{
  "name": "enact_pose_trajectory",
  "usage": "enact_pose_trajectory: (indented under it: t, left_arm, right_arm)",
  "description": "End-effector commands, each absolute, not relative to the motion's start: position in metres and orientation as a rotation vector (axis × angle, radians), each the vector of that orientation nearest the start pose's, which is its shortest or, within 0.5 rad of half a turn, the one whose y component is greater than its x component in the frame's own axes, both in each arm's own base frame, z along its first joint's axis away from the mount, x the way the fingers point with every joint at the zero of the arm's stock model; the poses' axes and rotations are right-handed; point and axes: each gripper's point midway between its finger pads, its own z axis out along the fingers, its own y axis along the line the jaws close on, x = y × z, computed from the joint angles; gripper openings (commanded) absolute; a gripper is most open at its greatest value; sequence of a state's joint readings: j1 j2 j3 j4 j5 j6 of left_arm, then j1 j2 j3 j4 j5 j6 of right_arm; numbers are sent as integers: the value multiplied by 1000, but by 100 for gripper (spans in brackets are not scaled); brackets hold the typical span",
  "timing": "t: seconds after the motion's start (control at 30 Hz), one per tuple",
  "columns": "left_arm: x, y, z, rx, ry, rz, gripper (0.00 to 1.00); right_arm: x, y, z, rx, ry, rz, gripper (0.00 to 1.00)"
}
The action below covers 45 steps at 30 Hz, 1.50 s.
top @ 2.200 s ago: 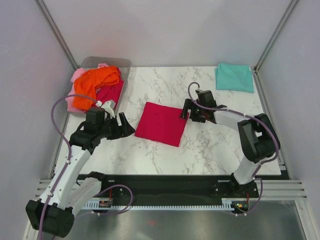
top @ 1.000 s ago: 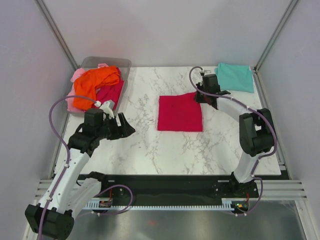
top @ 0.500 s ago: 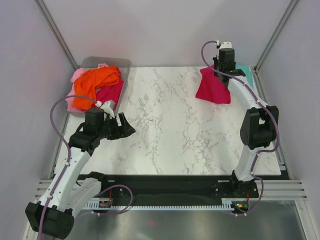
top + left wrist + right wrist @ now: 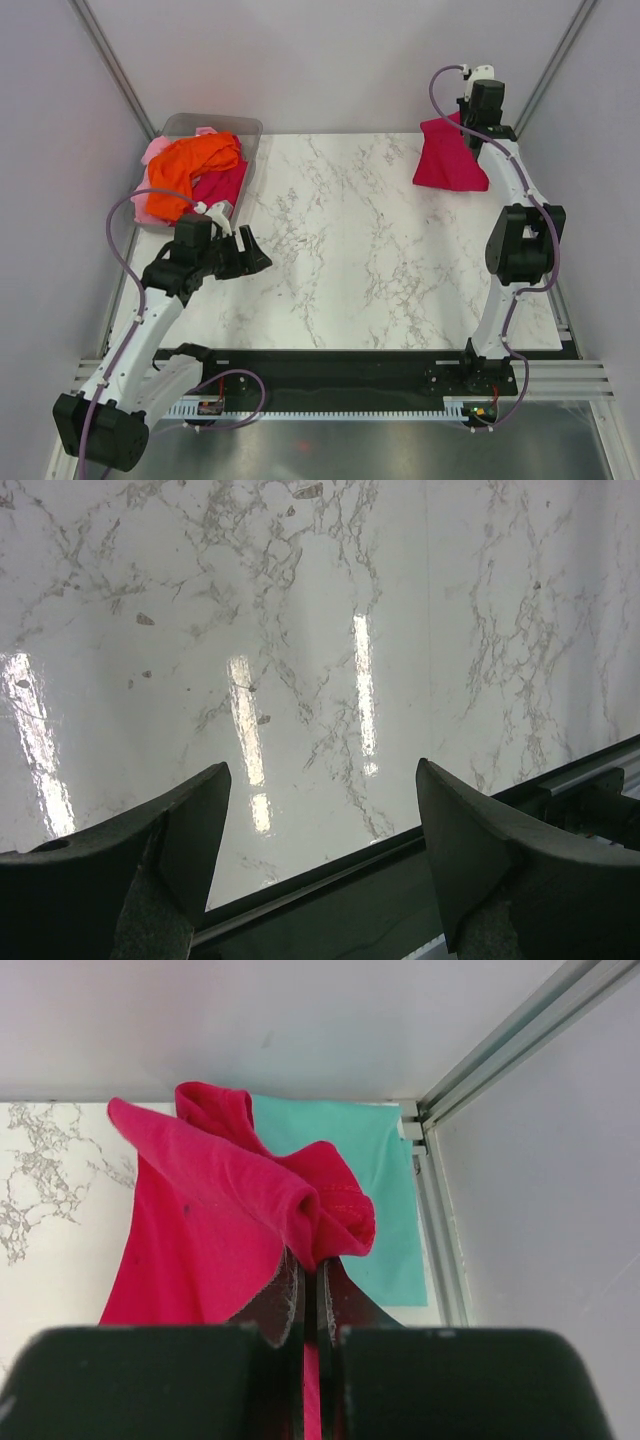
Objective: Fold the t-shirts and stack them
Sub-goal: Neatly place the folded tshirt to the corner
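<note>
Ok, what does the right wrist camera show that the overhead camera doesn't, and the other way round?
Right wrist only: the folded teal cloth t-shirt lying flat beyond the held one. Overhead only: the open left gripper, and the orange cloth t-shirt heaped in the clear plastic bin. Both: the white marble table and the right gripper shut on the crimson-magenta cloth t-shirt.

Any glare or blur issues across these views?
Left wrist: vertical glare streaks on the marble table, the left gripper dark and soft-edged. Right wrist: the right gripper blurred at its base, the crimson t-shirt sharp. Top external: even light, no obvious glare.
</note>
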<state>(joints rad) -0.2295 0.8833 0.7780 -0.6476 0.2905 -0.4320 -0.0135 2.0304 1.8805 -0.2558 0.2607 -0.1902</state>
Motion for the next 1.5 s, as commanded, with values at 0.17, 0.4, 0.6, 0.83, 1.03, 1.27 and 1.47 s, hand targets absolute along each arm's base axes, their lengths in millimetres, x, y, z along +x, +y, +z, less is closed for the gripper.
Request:
enact_pose_trajectory:
  t: [0.17,0.4,0.6,0.83,1.03,1.27,1.47]
  left_arm:
    - [234,-124,162,-40,2356,-664,82]
    - [234,-124,161,-38,2362,-667,82]
    - [234,-125,159,-36,2370,-673,82]
    - [234,-128,157,-29,2378,-688,82]
    - [233,-127,156,-31,2381,-688,82]
    - [233,-128,157,-28,2381,-691,82]
    - [232,-128,162,-21,2357,-696,82]
  right_arm:
    - [614,-63,332,-66,1734,-316,0]
    - [615,-67,348,-76,1699,-328,0]
    - [618,-77,333,-75,1725,-355,0]
    - [631,-118,306,-15,1748,-361,0]
    - [681,-173,252,130,1733,-403,36]
    - [693,-216,237,354,1634,-481,98]
    - [658,-210,304,408,1540,-413,98]
